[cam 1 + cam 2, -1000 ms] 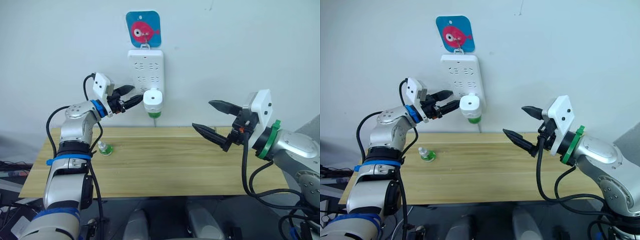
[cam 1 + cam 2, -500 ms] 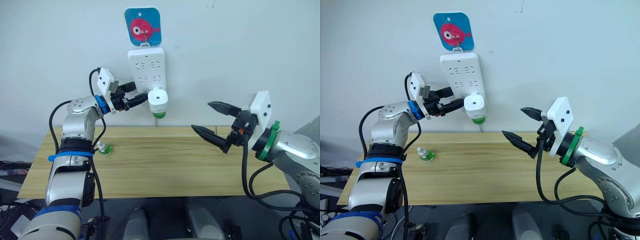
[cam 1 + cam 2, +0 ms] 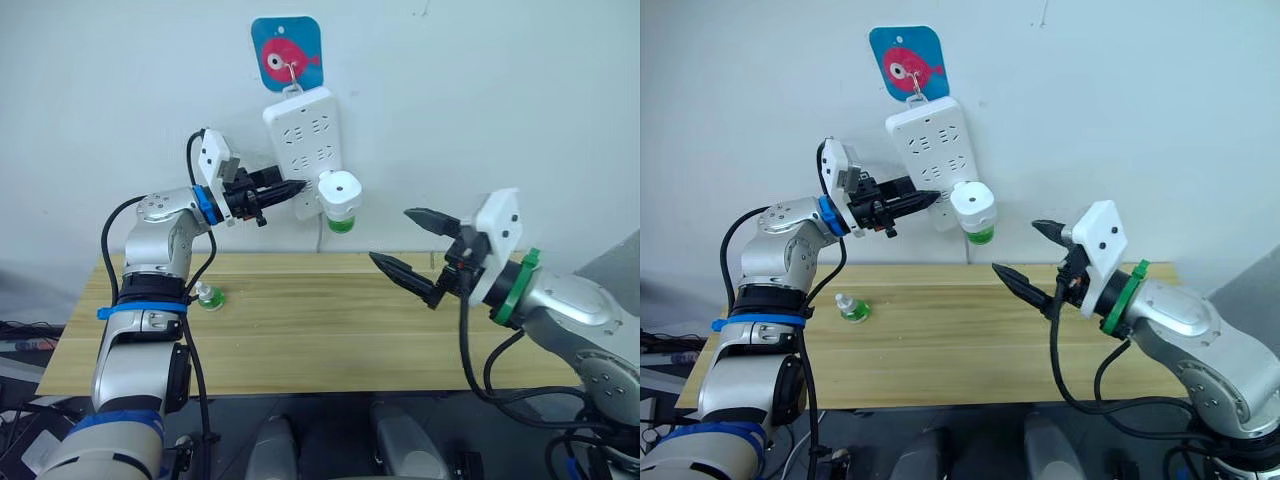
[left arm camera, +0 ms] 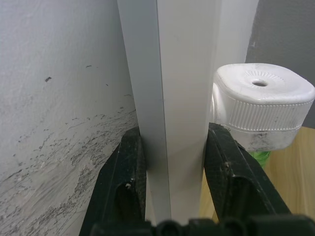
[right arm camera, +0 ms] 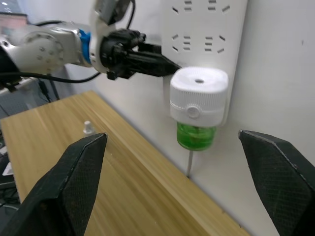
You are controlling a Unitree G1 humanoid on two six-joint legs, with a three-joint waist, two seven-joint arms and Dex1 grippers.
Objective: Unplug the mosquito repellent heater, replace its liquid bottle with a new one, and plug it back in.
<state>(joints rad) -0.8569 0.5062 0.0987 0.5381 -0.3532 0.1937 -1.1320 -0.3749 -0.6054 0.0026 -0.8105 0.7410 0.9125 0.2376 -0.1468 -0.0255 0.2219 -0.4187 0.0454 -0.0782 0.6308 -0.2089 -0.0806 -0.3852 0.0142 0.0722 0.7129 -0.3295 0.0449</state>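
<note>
The white mosquito repellent heater point(image 3: 340, 192) is plugged into the lower end of a white power strip point(image 3: 303, 128), which hangs tilted on the wall. A green liquid bottle point(image 3: 341, 224) is screwed in under the heater. My left gripper point(image 3: 297, 187) is shut on the strip's lower side edge, and its fingers point(image 4: 130, 182) clamp the strip point(image 4: 182, 98) just beside the heater point(image 4: 261, 105). My right gripper point(image 3: 390, 235) hangs open over the table, right of and below the heater point(image 5: 198, 96), apart from it. A small spare bottle point(image 3: 208, 297) with a green base stands on the table's left.
The strip hangs from a hook on a blue fish sticker point(image 3: 288, 55), and its cord runs down behind the wooden table point(image 3: 300, 340). The table stands against the white wall.
My left gripper has shut on the power strip's edge and swung its lower end to the right, taking the heater with it. My right gripper has moved left, closer to the heater.
</note>
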